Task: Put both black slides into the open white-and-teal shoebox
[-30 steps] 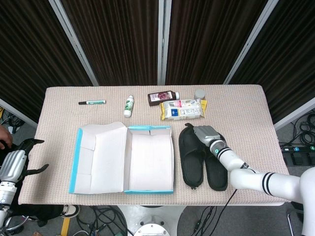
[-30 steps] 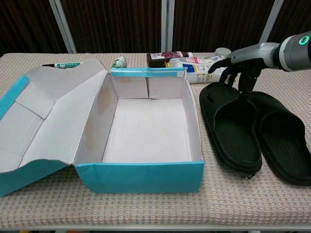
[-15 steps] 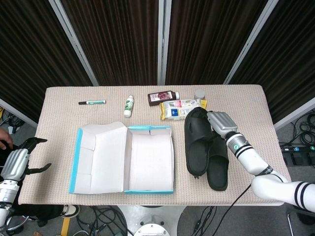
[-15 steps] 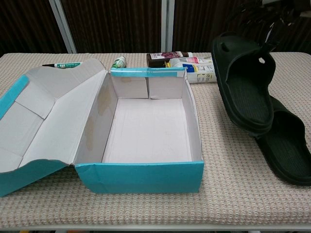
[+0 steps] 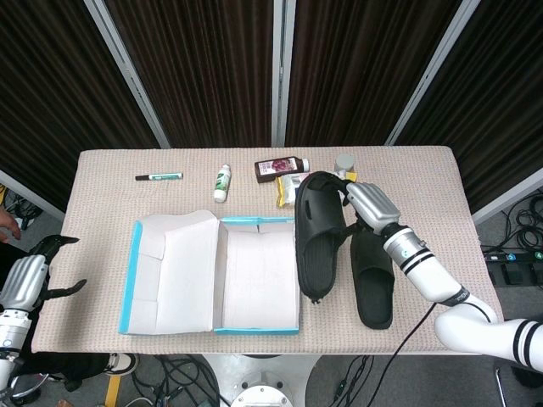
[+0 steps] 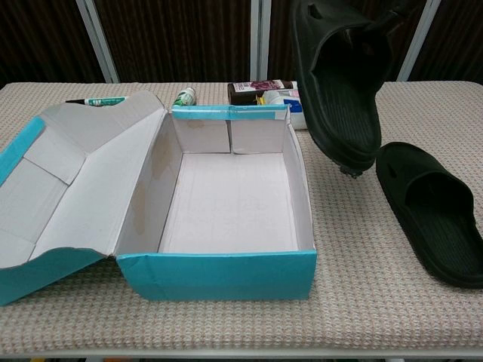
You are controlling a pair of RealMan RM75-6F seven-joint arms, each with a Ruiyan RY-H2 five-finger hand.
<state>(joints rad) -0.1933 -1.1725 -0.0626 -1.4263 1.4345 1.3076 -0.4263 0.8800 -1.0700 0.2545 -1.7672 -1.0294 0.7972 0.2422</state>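
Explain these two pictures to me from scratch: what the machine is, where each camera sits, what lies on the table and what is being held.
This is a two-armed robot steered by a person, each arm ending in a fingered robot hand. One picture looks down from its head, the other looks forward from its chest.

On the table sits an open white-and-teal shoebox, with nothing inside. The right robot hand holds one black slide lifted off the table, just right of the box. The second slide lies flat on the table further right. The left robot hand waits off the table's left edge, holding nothing.

Along the far side lie a marker, a small white bottle, a dark bottle, a packet and a grey cap.
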